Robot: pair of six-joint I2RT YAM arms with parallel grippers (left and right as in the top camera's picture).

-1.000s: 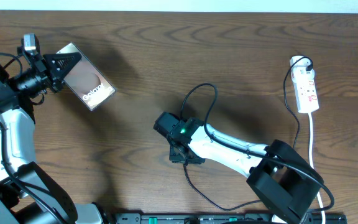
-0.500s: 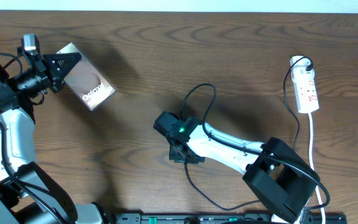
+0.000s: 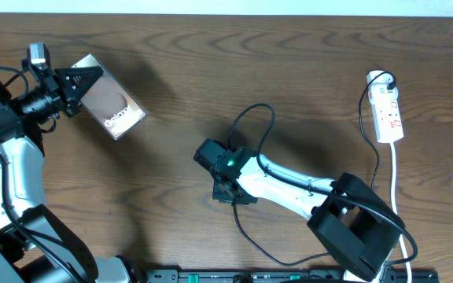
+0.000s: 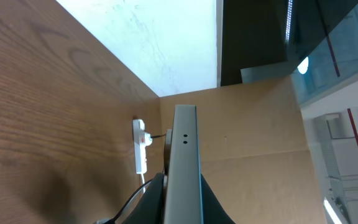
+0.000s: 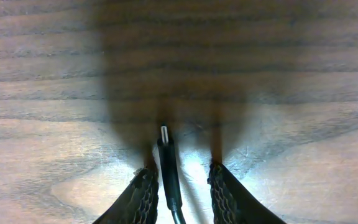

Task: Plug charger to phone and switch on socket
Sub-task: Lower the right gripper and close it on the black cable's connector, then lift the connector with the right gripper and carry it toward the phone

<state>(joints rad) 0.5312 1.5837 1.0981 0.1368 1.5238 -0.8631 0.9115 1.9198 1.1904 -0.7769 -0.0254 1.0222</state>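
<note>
Left gripper (image 3: 75, 85) is clamped on the phone (image 3: 112, 102) at the worktop's (image 3: 305, 71) far-left corner. Right gripper (image 5: 181, 169), mid-worktop, has its jaws apart astride the charger (image 5: 168, 162) tip, with clearance on one side. The socket (image 3: 388, 110) lies near the right edge, with bare wood between.

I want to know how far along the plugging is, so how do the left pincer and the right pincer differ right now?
The left pincer is shut on the phone; the right pincer stands open, gripping nothing. The left one is at the far left of the table; the right one is near the middle, low over it. The charger lies between the right one's fingers, with a gap at one side. Both are black.
</note>
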